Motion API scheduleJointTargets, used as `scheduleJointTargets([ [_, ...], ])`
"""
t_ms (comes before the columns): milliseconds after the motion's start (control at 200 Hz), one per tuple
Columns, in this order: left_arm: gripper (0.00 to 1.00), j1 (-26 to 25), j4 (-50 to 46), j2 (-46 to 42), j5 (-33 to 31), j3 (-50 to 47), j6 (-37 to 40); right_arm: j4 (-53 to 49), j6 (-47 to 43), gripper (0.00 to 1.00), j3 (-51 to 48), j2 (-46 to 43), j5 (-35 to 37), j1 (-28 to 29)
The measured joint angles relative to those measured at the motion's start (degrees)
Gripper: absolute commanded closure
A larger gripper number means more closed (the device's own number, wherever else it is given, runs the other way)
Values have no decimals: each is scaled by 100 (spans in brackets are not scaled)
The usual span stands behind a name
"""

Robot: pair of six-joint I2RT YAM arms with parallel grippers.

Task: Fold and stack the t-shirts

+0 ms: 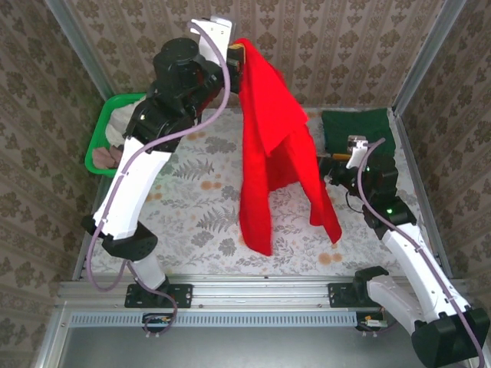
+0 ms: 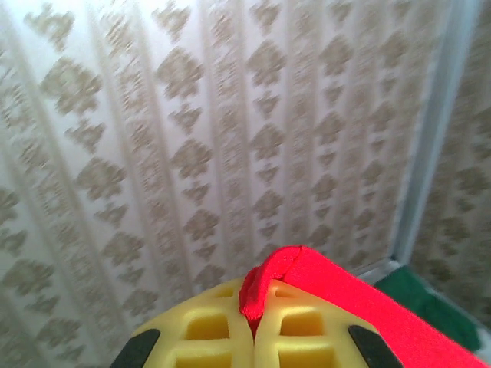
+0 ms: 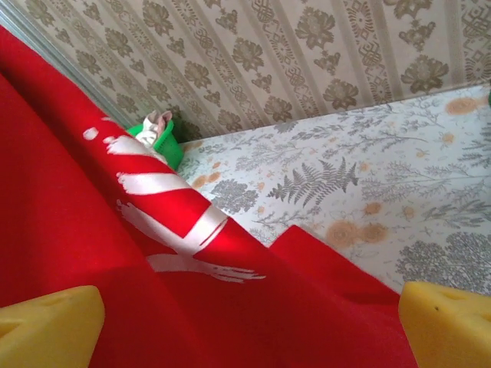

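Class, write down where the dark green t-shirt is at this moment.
In the top view, the dark green t-shirt lies in the far right corner of the table, right of the hanging red t-shirt.

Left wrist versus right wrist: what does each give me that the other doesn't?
Left wrist: the left gripper shut on a pinch of the red shirt, with a corner of the green shirt below right. Right wrist: the right gripper open, white lettering on the cloth, the green bin, the floral table. Shared: red shirt and patterned wall.
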Motion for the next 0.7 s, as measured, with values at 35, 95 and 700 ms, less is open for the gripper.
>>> scheduleJointTargets([
  [35,94,286,28,-2,-28,-271,-109,-74,-2,0,-28,-31,66,0],
  [95,76,879,55,13,4,-833,-411,-225,-17,0,-39,-35,201,0],
  [700,0,2280,446,-848,570,-5823,-1141,-1189,155,21,-50,1987,1115,3056],
])
